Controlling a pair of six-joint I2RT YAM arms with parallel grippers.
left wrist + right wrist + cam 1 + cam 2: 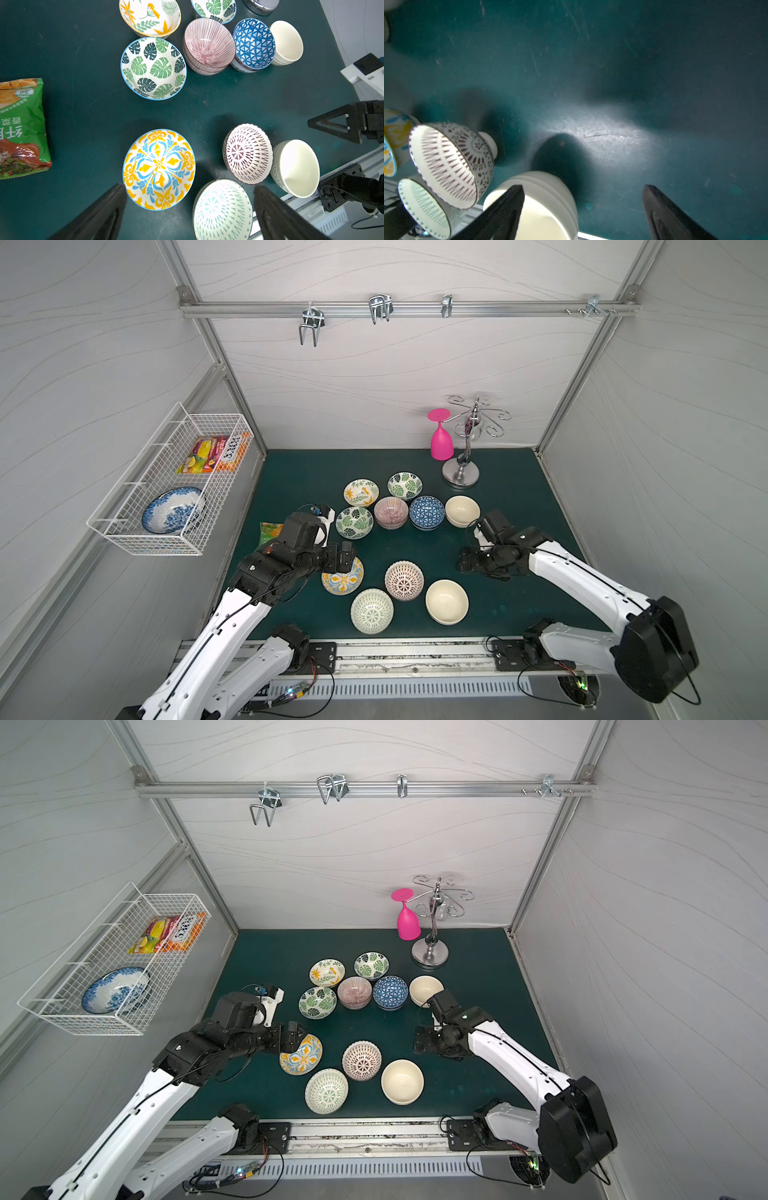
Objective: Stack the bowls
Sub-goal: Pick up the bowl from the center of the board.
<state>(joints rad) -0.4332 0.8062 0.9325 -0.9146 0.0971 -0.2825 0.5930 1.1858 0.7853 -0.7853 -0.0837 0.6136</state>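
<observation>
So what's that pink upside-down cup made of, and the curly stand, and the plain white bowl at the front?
Pink goblet: probably plastic; solid, even colour, not see-through.
Curly stand: metal with a polished chrome look; its round base mirrors the light.
Front cream bowl: likely glazed ceramic; smooth and glossy inside.

L arm (286,560) hides most of snack bag (268,531) & part of yellow floral bowl (343,581).
</observation>
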